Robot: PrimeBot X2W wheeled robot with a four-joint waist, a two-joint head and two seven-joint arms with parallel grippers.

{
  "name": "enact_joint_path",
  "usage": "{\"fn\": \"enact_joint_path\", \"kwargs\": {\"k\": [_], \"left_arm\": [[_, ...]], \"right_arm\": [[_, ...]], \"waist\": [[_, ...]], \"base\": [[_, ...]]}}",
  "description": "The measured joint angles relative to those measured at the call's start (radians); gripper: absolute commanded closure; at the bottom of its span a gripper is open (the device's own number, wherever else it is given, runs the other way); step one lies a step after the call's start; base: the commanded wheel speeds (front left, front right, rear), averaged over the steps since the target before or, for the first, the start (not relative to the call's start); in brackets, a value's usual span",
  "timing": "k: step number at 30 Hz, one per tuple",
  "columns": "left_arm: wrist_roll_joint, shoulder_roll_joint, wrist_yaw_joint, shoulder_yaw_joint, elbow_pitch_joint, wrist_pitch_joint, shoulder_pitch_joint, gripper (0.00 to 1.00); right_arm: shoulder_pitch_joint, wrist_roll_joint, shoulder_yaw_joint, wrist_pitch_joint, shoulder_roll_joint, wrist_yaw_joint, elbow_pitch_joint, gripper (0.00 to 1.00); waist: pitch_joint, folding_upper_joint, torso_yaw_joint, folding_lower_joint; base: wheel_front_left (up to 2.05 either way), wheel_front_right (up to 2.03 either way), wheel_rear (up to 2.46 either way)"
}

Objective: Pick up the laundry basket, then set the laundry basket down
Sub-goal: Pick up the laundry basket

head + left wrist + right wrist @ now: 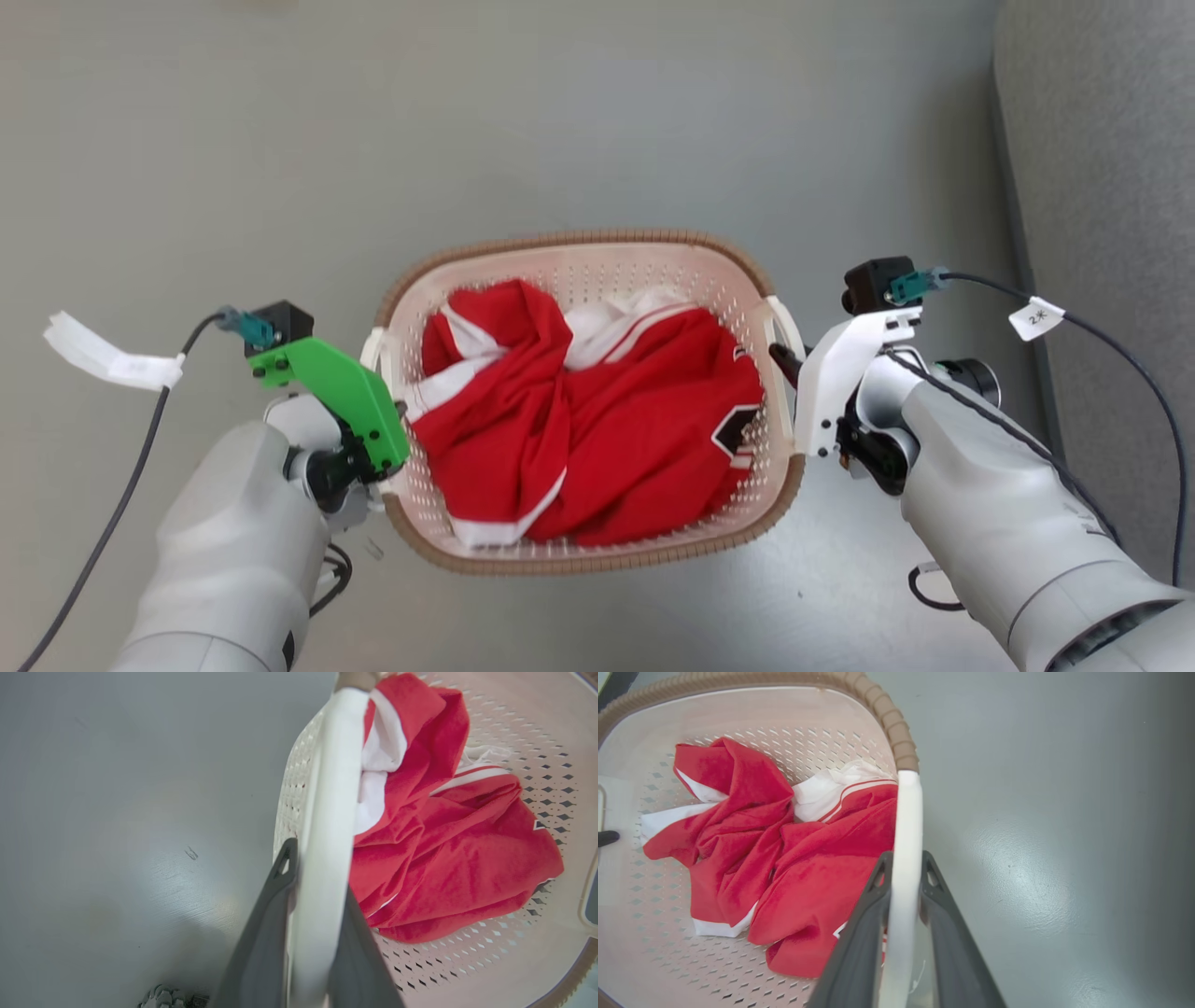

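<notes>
One laundry basket (579, 239) sits centred before the robot, over a grey floor (597, 112); whether its base touches the floor cannot be told. The left gripper (317, 877) has its jaws clamped on the white left handle (331, 765), one dark finger outside the bar and one inside. The right gripper (906, 858) has its jaws clamped the same way on the white right handle (908, 812). The brown rim runs unbroken around the far and near sides, interrupted at each side by a handle. Bare floor lies open beyond the far rim, to the left of the basket and along the near rim. On the right, the edge of a grey textured surface (1102, 140) runs close beside the right arm, well apart from the basket itself. Inside the basket lies crumpled red cloth with white trim (597, 411), reaching both side walls and leaving perforated wall bare at the far end; whether it is one piece or more cannot be told. Count: one basket, two handles, two grippers, two dark cables (140, 448), each carrying one white tag (1036, 317).
</notes>
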State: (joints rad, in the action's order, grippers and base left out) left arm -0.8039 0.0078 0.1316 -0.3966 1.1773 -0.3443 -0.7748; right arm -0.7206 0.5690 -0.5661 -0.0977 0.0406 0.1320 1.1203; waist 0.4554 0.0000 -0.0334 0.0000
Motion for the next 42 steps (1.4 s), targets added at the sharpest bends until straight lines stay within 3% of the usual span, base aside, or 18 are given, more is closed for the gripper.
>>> {"fn": "enact_joint_path", "kwargs": {"k": [42], "left_arm": [[-0.109, 0.005, -0.002, -0.053, 0.023, -0.175, 0.153, 1.00]], "right_arm": [[0.117, 0.168, -0.062, -0.224, 0.003, 0.000, 0.028, 1.00]], "waist": [[-0.356, 0.0000, 0.008, 0.0000]], "base": [[0.00, 0.00, 0.00]]}}
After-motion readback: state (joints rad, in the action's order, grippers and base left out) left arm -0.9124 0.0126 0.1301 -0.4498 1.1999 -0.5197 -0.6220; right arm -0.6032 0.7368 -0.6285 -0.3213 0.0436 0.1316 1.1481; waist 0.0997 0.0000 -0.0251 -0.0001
